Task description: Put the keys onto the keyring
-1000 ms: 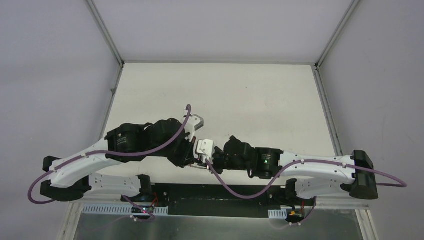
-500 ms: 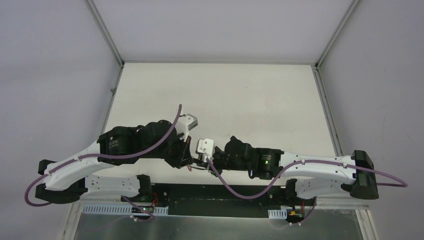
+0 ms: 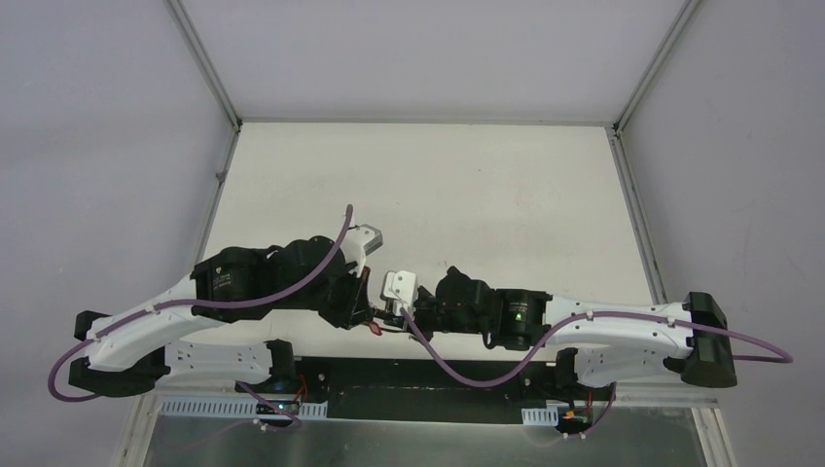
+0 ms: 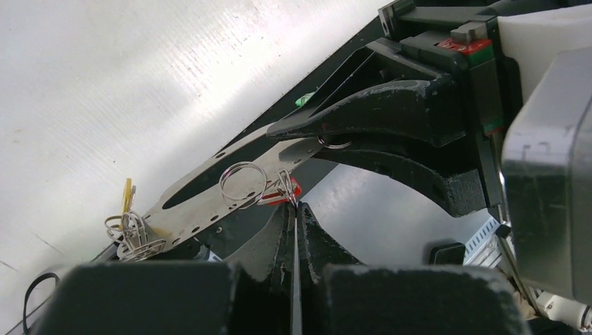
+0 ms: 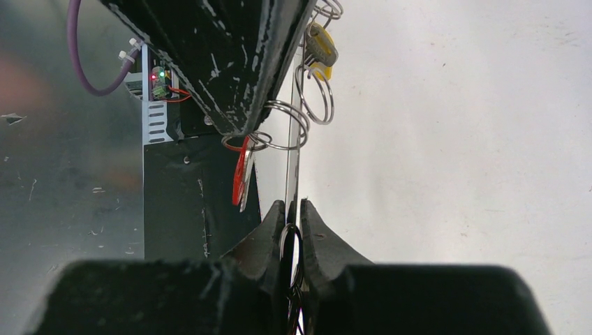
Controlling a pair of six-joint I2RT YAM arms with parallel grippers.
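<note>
The left gripper [image 4: 294, 209] is squeezed shut on the red-tag key [image 5: 241, 174], right at its tips. The right gripper [image 5: 293, 207] is clamped on the keyring [image 5: 284, 241] and a flat silver strip [image 4: 202, 192]. A yellow-tag key [image 4: 128, 195] hangs at the strip's far end, away from the right gripper.
</note>
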